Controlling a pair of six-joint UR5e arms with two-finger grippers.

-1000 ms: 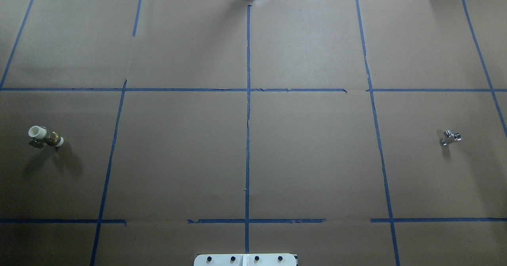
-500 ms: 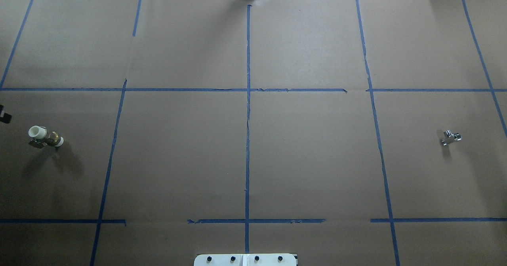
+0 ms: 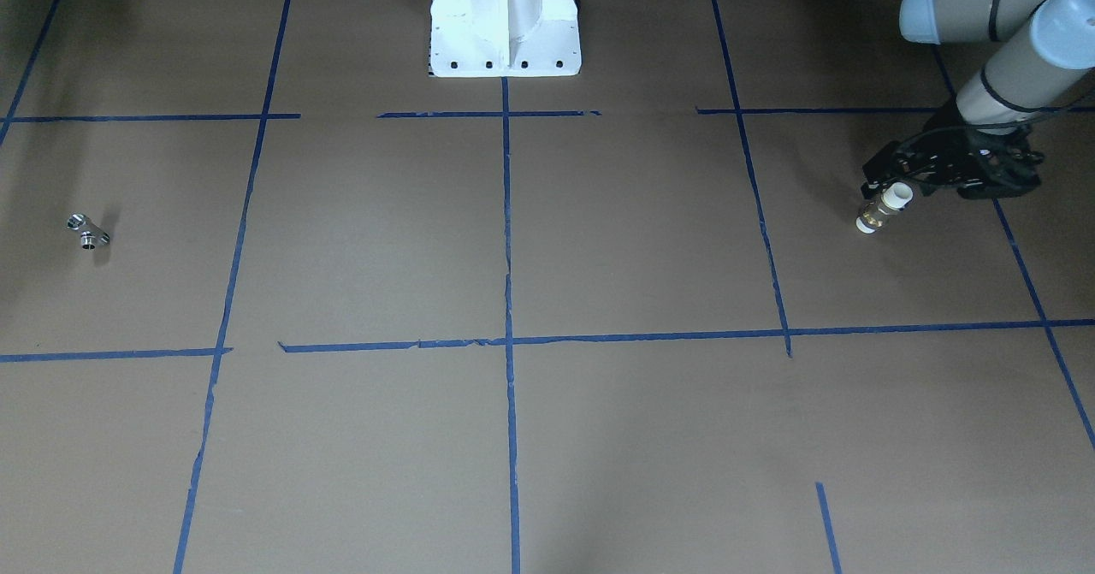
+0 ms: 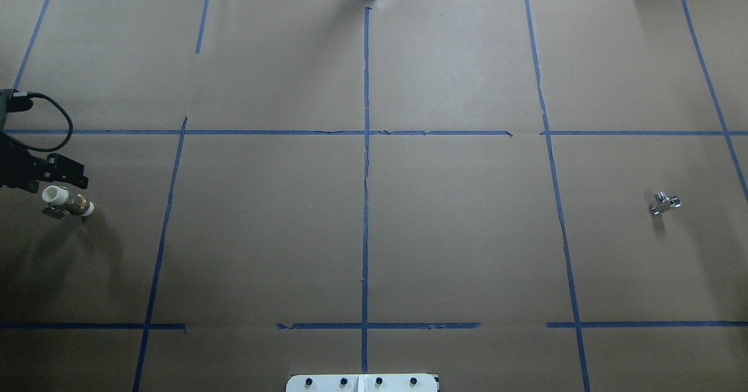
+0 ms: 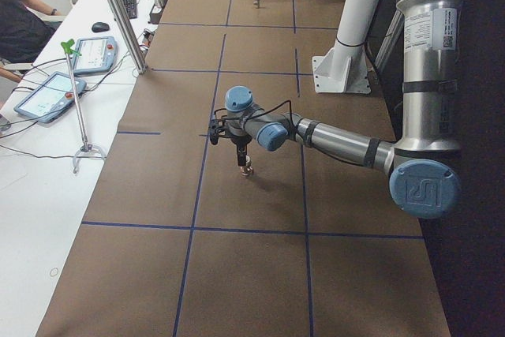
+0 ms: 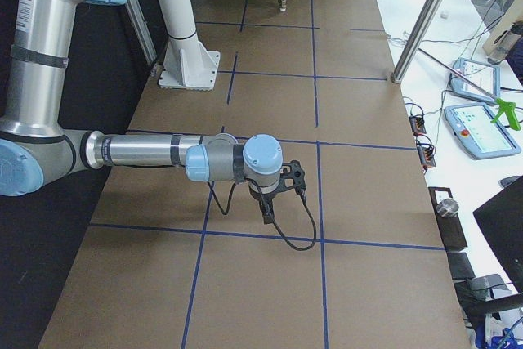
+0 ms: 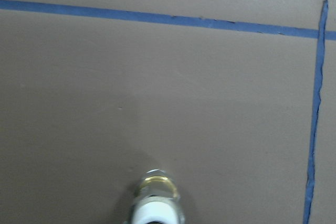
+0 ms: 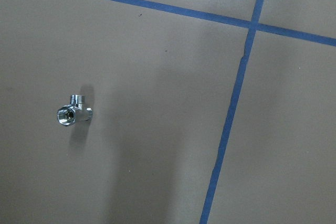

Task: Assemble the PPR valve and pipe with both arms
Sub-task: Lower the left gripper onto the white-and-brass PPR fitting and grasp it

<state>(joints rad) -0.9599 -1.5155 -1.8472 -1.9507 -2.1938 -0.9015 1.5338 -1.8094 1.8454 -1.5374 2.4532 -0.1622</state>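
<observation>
Valve (image 4: 67, 201): brass body with white ends, standing upright on the brown desk (image 4: 456, 234), near the edge on the robot's left and within a square of blue tape (image 4: 366, 205). Left pincer (image 5: 241, 153): black, pointing down, just above the valve's larger white end. Whether they touch cannot be told; the pincer is wide open. The valve rests on the desk, and in the left wrist view it shows at the bottom edge. Fitting (image 4: 665, 203): small chrome piece on the desk near the opposite edge, well apart from the valve. Right pincer (image 6: 265, 212): low over the desk, shown only by the side camera, a black cable looped beside it; it is wide open. Pedestal (image 3: 505, 18): white, at the middle of the robot's edge
</observation>
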